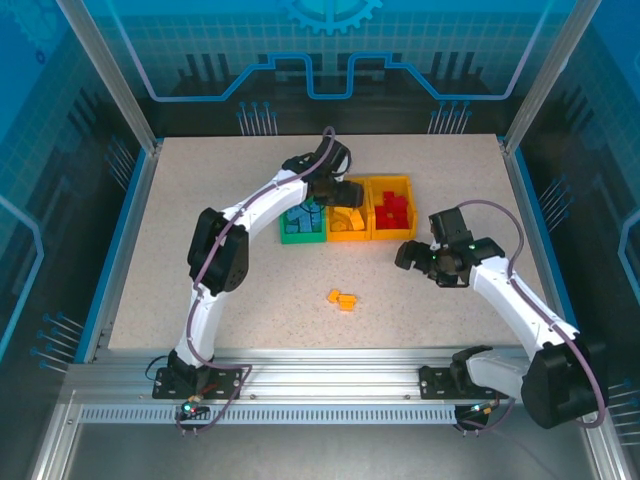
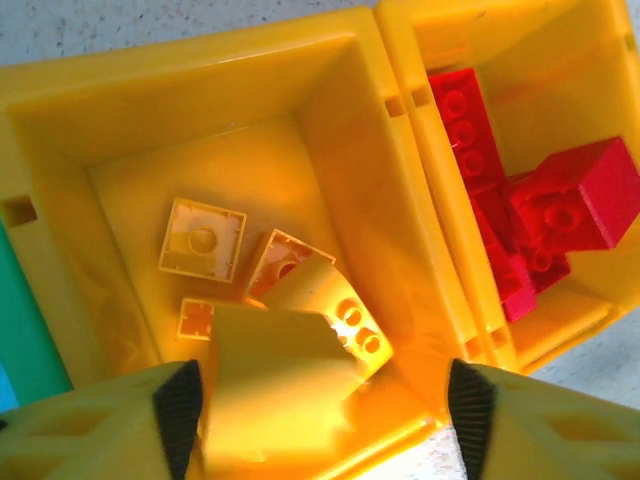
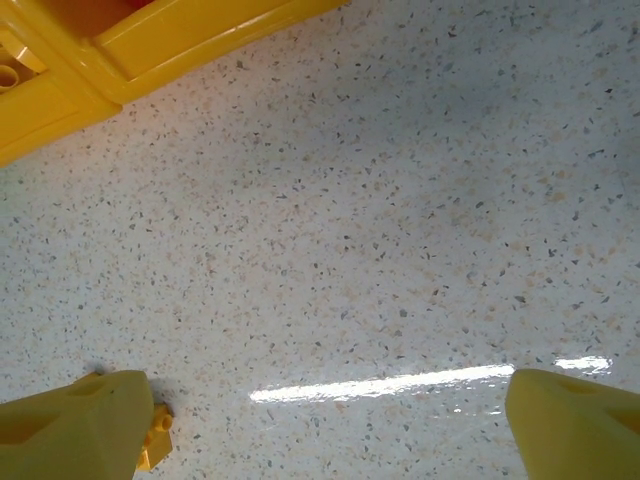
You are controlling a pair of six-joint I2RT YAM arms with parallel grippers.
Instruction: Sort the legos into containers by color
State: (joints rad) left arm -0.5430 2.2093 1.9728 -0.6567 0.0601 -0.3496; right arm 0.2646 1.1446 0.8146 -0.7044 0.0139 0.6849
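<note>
The containers sit in a row at mid-table: a green bin [image 1: 291, 238] with blue legos [image 1: 303, 215], a middle yellow bin [image 1: 348, 236] and a right yellow bin [image 1: 405, 184] with red legos [image 1: 393, 212]. My left gripper [image 1: 338, 192] hovers over the middle bin. In the left wrist view that gripper [image 2: 325, 415] is open, and a blurred yellow lego [image 2: 280, 375] lies loose between the pads over several yellow legos [image 2: 203, 238]. My right gripper [image 1: 414, 256] hangs open over bare table. A small yellow lego [image 3: 155, 435] lies by its left finger [image 3: 80, 430].
Two loose yellow-orange legos [image 1: 342, 298] lie on the table in front of the bins, between the arms. Red legos [image 2: 560, 200] fill the neighbouring bin in the left wrist view. The bin walls [image 3: 150, 50] edge the right wrist view's top left.
</note>
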